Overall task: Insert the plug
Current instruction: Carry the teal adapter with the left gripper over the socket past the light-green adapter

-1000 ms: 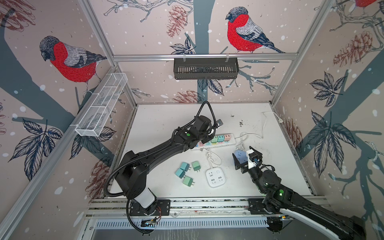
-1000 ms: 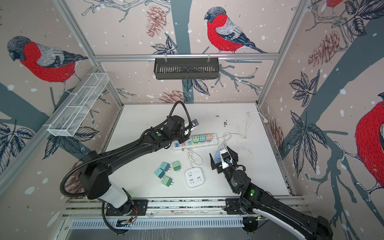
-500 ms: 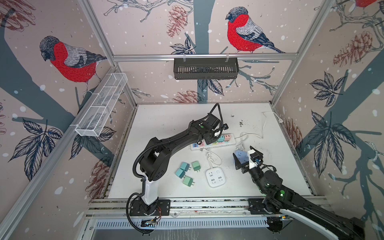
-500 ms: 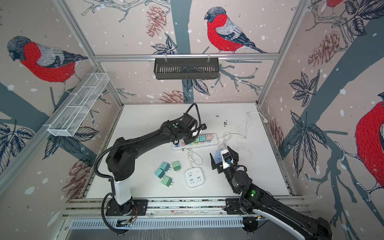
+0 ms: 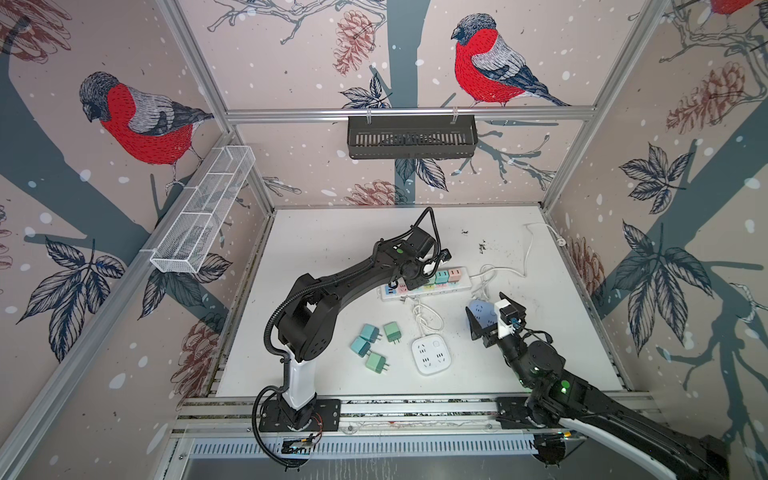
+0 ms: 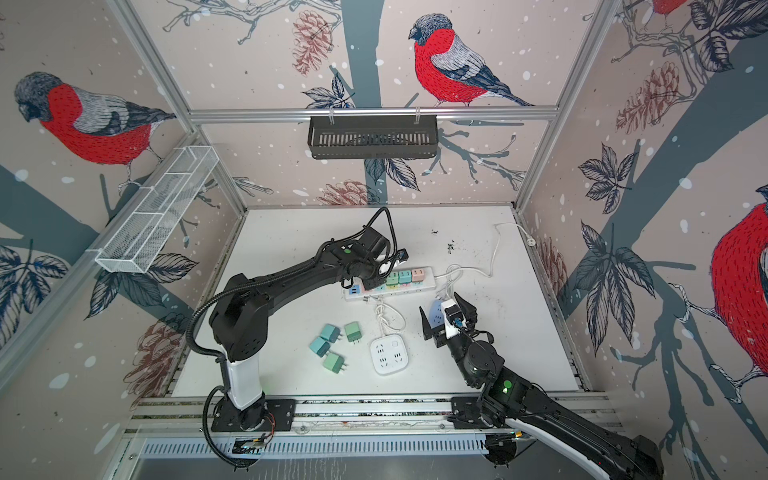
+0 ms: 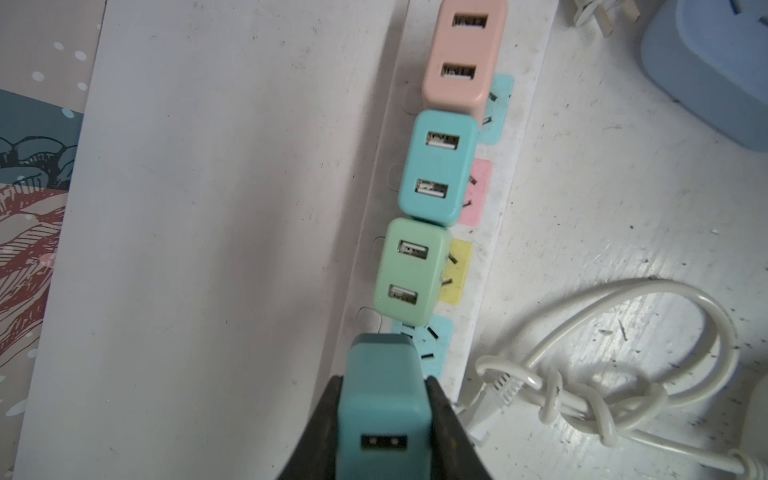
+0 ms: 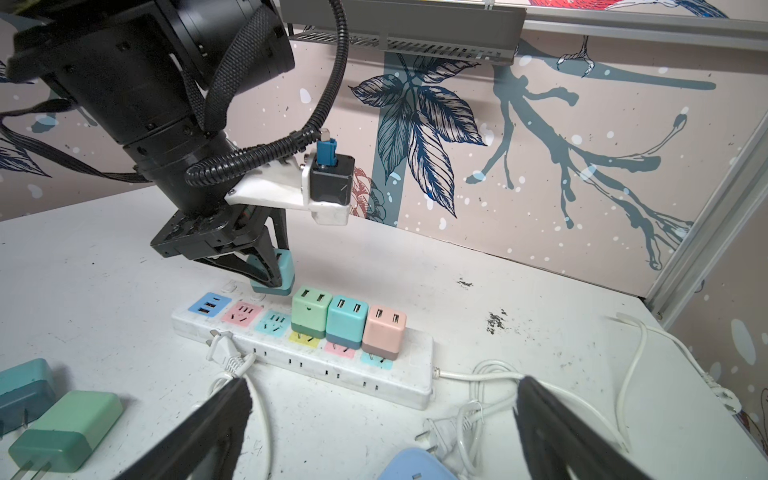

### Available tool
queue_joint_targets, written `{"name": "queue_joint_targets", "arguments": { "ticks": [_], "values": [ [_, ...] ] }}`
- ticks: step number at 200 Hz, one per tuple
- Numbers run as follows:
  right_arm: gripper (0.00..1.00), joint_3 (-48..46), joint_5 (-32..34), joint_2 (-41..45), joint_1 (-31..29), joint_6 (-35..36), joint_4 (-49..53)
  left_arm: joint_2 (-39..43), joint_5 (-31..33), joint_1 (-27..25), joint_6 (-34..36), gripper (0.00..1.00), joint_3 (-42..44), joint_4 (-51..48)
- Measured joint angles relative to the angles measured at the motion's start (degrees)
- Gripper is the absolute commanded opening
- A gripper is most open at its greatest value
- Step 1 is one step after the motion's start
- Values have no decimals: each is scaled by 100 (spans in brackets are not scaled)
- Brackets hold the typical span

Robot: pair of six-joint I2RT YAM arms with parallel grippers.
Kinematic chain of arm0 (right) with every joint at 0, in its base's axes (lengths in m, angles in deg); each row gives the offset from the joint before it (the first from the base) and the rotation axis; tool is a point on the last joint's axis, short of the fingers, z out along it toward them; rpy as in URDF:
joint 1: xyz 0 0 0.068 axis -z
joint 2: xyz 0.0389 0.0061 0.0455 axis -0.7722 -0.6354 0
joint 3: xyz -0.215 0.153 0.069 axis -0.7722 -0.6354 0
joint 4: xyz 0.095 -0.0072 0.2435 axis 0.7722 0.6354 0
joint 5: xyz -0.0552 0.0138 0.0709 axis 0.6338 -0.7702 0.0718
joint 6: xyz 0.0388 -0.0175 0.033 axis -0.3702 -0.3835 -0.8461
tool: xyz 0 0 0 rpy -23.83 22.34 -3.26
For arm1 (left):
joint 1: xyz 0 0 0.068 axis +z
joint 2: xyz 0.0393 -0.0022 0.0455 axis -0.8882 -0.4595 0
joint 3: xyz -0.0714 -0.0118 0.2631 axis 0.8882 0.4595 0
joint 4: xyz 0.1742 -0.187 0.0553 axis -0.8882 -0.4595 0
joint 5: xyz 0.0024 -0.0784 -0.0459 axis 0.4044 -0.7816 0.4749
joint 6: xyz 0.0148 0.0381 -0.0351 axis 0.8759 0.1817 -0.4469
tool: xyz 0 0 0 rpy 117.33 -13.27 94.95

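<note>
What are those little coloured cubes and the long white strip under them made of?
The coloured cubes look like moulded plastic: matte pastel shells, rounded edges, no glare. The white strip is probably hard plastic too: smooth, but scuffed and grimy on top.

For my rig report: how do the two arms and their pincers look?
The left arm and right arm are black, each with a white segment and a green light. Left pincer and right pincer have black tapering fingers.

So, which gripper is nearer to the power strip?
Left. The left gripper, shut on a teal plug, is just above the strip; the right gripper, open, stands apart on its near side.
</note>
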Motion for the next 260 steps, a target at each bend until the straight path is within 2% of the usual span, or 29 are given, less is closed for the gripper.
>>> {"name": "queue_joint_targets", "arguments": {
  "ticks": [42, 99, 165, 260],
  "values": [
    [100, -17, -22, 197, 0, -2, 59, -9, -570, 315, 179, 0, -4, -79],
    [100, -39, -22, 358, 0, -4, 138, -146, -1279, 385, 557, 0, -63, -87],
    [100, -48, -24, 407, 0, -4, 149, -629, -1414, 514, 660, 0, -496, -378],
    [100, -50, -24, 413, 0, -4, 149, -868, -1488, 520, 765, 0, -876, -732]
  ]
}}
